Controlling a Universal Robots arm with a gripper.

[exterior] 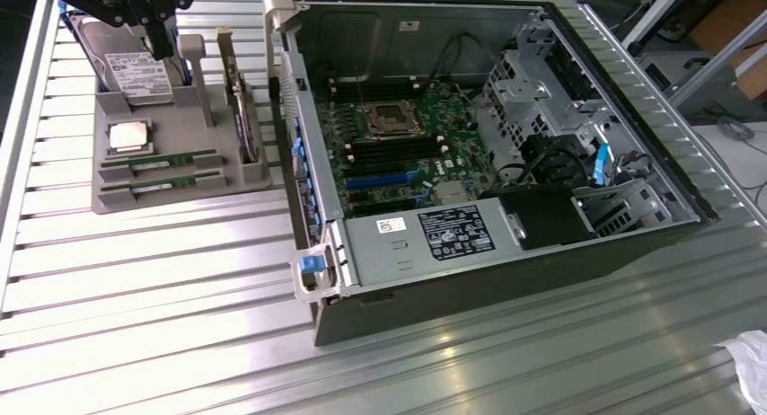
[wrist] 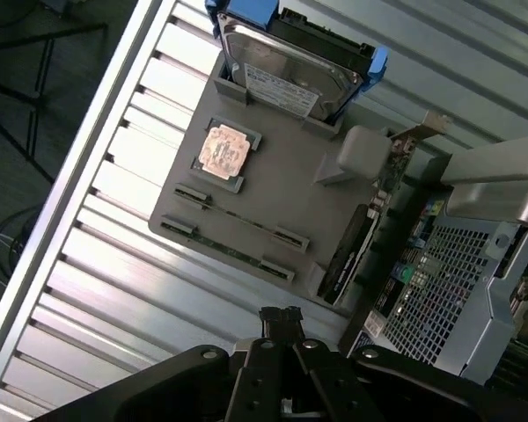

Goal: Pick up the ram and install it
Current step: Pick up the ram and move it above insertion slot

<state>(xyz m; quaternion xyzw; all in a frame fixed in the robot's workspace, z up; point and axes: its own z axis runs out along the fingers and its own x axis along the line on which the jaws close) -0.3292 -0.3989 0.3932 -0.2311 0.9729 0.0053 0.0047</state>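
Gripper hangs over the grey tray, above the ram end. Claw is pinched fully shut w/ nothing in it.

Ram is 2 sticks, ram stick and second ram stick. They lie parallel in tray slots at the end away from the drive, just past the CPU chip and below the gripper.

Around them: an expansion card stands on edge along the tray side nearest the PC case, btw ram and case. A grey post stands upright by the drive. The case is open, w/ motherboard and PSU inside.

Hard to see: in the exterior view the gripper is cut off by the frame edge and covers part of the drive. Ram labels are too small to read. A white cloth-like thing is cut off at the exterior view's right.

Wrist view gives the closed fingertips and the tray layout from above. Exterior view gives the case interior.
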